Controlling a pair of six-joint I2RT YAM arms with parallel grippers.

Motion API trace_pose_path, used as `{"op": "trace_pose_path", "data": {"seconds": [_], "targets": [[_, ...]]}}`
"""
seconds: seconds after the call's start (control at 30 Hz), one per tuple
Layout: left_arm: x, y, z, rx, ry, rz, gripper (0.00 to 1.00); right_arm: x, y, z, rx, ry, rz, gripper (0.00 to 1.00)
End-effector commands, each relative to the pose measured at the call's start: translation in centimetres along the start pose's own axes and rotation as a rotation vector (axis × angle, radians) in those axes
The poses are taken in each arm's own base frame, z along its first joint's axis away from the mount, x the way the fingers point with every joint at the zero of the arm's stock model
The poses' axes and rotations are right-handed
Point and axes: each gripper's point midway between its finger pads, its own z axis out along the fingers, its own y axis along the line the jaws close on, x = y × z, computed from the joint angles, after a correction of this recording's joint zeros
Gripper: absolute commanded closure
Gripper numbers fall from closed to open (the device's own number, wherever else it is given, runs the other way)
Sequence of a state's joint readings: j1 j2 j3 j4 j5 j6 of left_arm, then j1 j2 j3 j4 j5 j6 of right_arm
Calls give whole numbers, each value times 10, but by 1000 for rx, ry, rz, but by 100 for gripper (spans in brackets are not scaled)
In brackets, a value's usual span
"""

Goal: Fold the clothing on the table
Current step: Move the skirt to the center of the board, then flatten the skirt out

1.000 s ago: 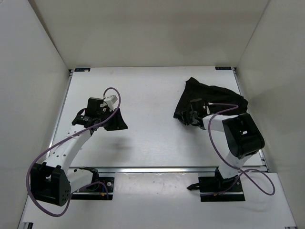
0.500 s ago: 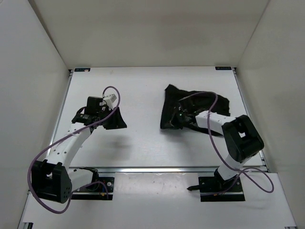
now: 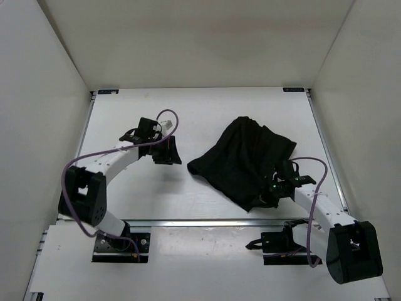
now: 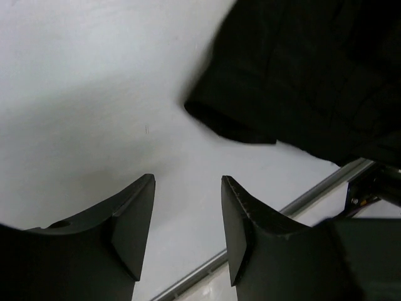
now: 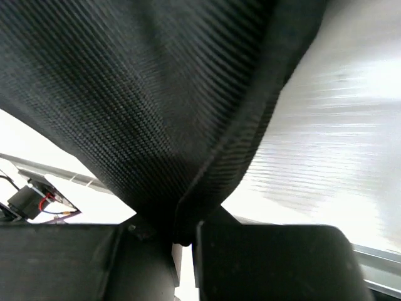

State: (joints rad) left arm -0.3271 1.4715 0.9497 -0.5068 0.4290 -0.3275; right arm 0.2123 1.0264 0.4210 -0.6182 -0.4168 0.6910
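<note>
Dragged toward five o'clock, the clothing (image 3: 241,160) lay loosely spread on the table (image 3: 207,113), we saw, its near hem pinched by the right gripper (image 3: 266,194). At its nine o'clock the left gripper (image 3: 172,150) hung spread, empty. We judged folding barely begun.

White table (image 3: 207,113) w/ silver rail (image 3: 200,222) at near edge; black clothing (image 3: 244,157) lies crumpled right of ctr.
</note>
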Motion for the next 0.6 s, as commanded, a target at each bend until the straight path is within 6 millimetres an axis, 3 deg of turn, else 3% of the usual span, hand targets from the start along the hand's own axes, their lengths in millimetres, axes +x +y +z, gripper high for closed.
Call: {"op": "trace_pose_path", "data": {"seconds": [0.0,0.27,0.47,0.5,0.53,0.57], "targets": [[-22,-13,18,23,-13,32,42,-2,-7,-6,8,-3,-48,100],[-5,-27,62,80,62,-48,38,-4,0,-3,17,18,-63,99],[-14,-31,93,106,41,-136,40,-7,-1,-5,9,-4,-80,100],[-12,-34,99,117,57,-153,43,-6,-3,-6,9,0,-75,100],[-14,-33,106,124,48,-155,61,-9,0,-7,-4,-9,-88,100],[-23,-41,108,170,35,-155,87,-11,5,-9,-28,-20,-101,100]]}}
